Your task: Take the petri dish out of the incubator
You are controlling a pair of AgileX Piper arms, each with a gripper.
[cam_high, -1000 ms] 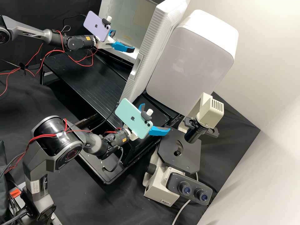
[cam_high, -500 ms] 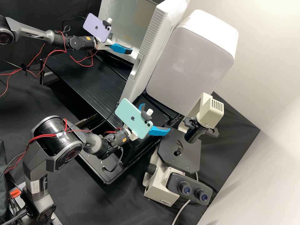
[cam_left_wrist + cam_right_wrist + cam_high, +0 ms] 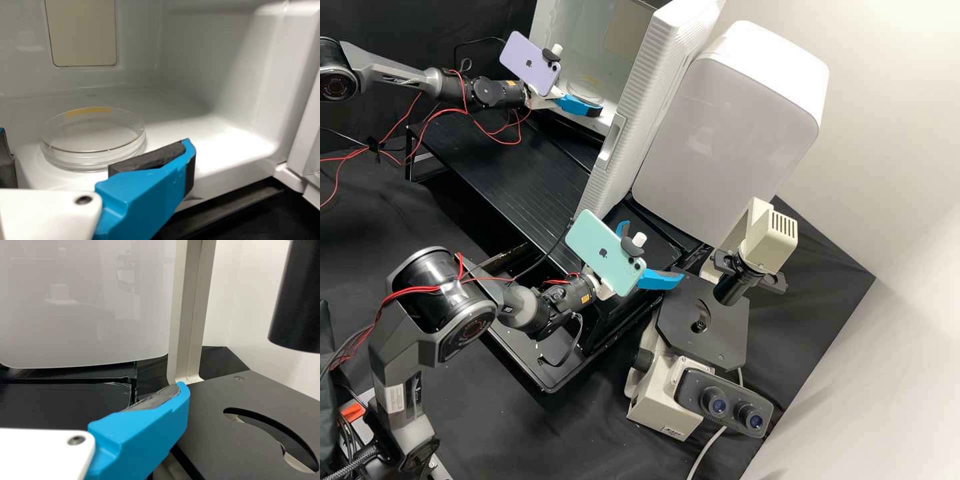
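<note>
Blue jaws near petri dish (image 3: 93,137)

Left fingers (image 3: 577,105) near petri dish (image 3: 581,85), incubator (image 3: 653,87) open

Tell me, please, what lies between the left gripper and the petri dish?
Nothing but bare white incubator floor: in the left wrist view the open left gripper faces the petri dish with no object between them.

The petri dish (image 3: 92,137) is clear and glossy, the incubator (image 3: 225,100) smooth white plastic.
</note>
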